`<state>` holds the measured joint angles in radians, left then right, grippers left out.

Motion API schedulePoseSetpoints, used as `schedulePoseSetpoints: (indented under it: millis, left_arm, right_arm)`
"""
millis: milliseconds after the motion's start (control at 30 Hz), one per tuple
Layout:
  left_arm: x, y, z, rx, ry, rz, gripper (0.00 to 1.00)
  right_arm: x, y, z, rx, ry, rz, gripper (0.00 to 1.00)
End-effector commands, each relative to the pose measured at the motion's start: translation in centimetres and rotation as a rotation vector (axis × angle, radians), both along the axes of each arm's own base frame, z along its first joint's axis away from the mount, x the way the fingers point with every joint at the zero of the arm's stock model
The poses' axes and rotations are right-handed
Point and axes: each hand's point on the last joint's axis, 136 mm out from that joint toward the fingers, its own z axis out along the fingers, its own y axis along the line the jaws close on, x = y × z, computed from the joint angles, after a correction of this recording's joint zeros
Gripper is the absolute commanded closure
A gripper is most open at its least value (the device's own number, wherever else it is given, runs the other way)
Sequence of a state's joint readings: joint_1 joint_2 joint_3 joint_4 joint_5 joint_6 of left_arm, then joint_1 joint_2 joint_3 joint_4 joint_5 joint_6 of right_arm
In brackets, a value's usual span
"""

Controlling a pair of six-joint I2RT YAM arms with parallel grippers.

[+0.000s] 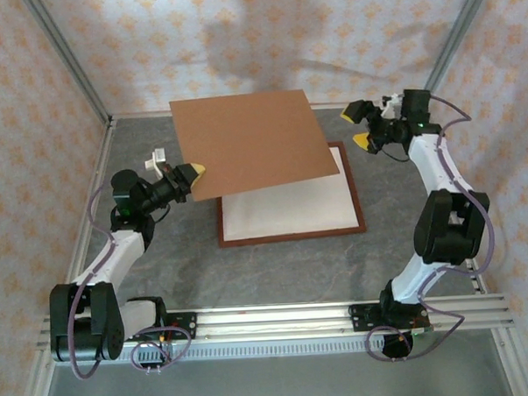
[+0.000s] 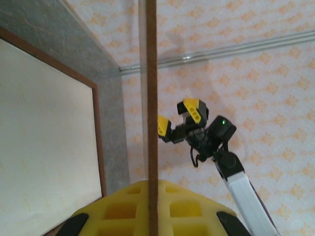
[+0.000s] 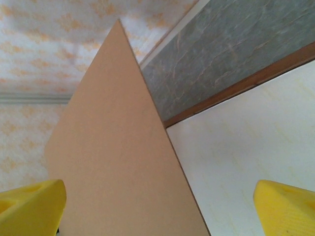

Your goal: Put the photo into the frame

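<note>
The frame (image 1: 292, 237), of thin reddish-brown moulding, lies flat on the table with a cream-white sheet (image 1: 286, 210) inside it. The photo is hidden. A plain brown backing board (image 1: 253, 141) hangs tilted above the frame's far half. My left gripper (image 1: 193, 173) is shut on its left edge, and in the left wrist view the board (image 2: 151, 98) runs edge-on between the yellow pads (image 2: 118, 211). My right gripper (image 1: 359, 125) stands open by the board's right corner. In the right wrist view the board (image 3: 108, 147) reaches into the gap between the wide yellow fingers (image 3: 32, 206), above the frame's moulding (image 3: 236, 86).
The grey table (image 1: 276, 276) is walled in by patterned panels on three sides. A metal rail (image 1: 278, 324) carrying both arm bases runs along the near edge. Free table surface lies in front of the frame.
</note>
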<state>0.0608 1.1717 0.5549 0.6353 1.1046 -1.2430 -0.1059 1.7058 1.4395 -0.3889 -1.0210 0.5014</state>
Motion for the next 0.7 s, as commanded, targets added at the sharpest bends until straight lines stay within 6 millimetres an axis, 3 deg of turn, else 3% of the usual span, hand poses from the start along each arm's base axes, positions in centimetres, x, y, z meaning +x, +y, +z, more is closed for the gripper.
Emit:
schedulePoseSetpoints:
  millis: [0,133,267,467,667]
  left_arm:
    - [-1.5,-1.3,3.1,-0.015,-0.159,-0.079,1.0]
    - [-1.7,-1.6,3.9,-0.078,-0.19,-0.099,1.0]
    - [-1.6,-2.1,3.4,-0.128,-0.169,-0.123,1.0]
    - [-1.3,-2.6,1.6,-0.126,-0.102,-0.134,1.0]
    - [-1.0,-2.9,-1.2,-0.096,-0.013,-0.123,1.0]
  right_arm:
    - [-0.6,2.9,-1.5,0.003,0.035,0.115,0.02]
    - [-1.0,3.5,-2.5,0.022,0.046,0.142,0.02]
    - [-2.0,4.5,-2.8,0.077,0.045,0.177,0.05]
    - [-2.9,4.5,-2.6,0.138,0.037,0.165,0.26]
    - [-3.1,3.3,-2.0,0.192,0.033,0.116,0.51]
